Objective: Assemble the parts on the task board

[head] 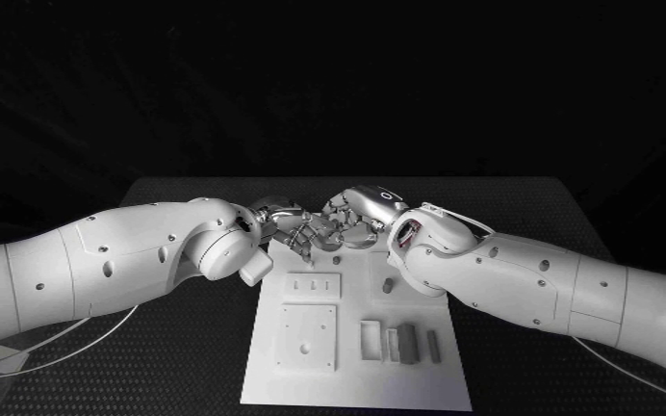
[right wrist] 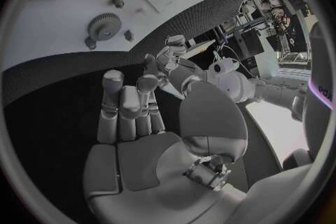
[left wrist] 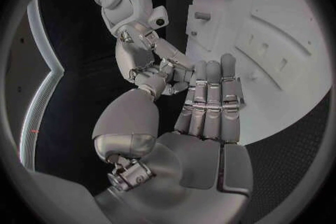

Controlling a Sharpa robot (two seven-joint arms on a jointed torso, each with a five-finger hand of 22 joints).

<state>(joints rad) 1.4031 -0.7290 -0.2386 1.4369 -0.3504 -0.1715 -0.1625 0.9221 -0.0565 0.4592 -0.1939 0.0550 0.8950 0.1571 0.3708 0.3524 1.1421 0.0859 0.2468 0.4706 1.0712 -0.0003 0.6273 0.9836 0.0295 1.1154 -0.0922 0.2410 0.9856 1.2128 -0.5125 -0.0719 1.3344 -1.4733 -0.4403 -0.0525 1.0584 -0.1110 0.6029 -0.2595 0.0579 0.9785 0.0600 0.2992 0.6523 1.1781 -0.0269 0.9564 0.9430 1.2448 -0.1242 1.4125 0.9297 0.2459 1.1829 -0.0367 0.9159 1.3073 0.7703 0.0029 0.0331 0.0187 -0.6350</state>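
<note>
Over the far end of the board [head: 354, 358] the left hand [head: 285, 228] and right hand [head: 354, 216] meet fingertip to fingertip, fingers curled, any hold unclear, while grey parts [head: 399, 341] lie near its right edge.

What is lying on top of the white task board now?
On the task board lie two flat plates and grey parts. The hands cover its far edge, where a grey gear and small pegs lie.
</note>
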